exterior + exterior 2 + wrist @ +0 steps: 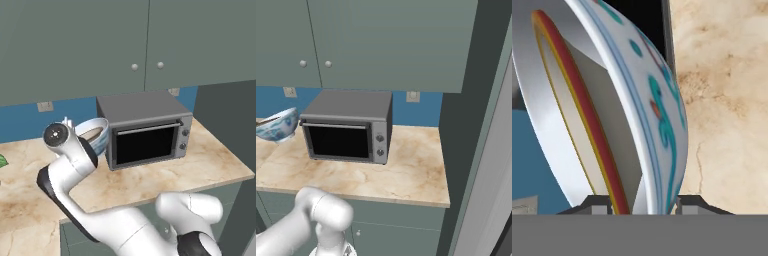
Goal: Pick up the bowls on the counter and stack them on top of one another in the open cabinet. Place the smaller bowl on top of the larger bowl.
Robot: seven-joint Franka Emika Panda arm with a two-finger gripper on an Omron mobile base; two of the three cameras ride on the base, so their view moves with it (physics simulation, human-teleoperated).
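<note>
The larger bowl (98,131) (278,126) (662,115), white with a blue-teal pattern outside, hangs tilted above the counter (205,162) (411,172), just left of the microwave. My gripper (643,202) is shut on its wall, one fingertip on each side. A tan-brown patch (91,134) and a red-and-yellow rim (587,115) show inside it. I cannot tell whether that is the smaller bowl. The tall grey-green cabinet (227,115) (476,75) rises at the counter's right end, its shelves hidden.
A grey microwave (145,131) (348,127) stands at the back of the counter against the blue wall. Closed upper cupboards with round knobs (147,65) (315,63) hang above it. Bare counter lies in front of and right of the microwave.
</note>
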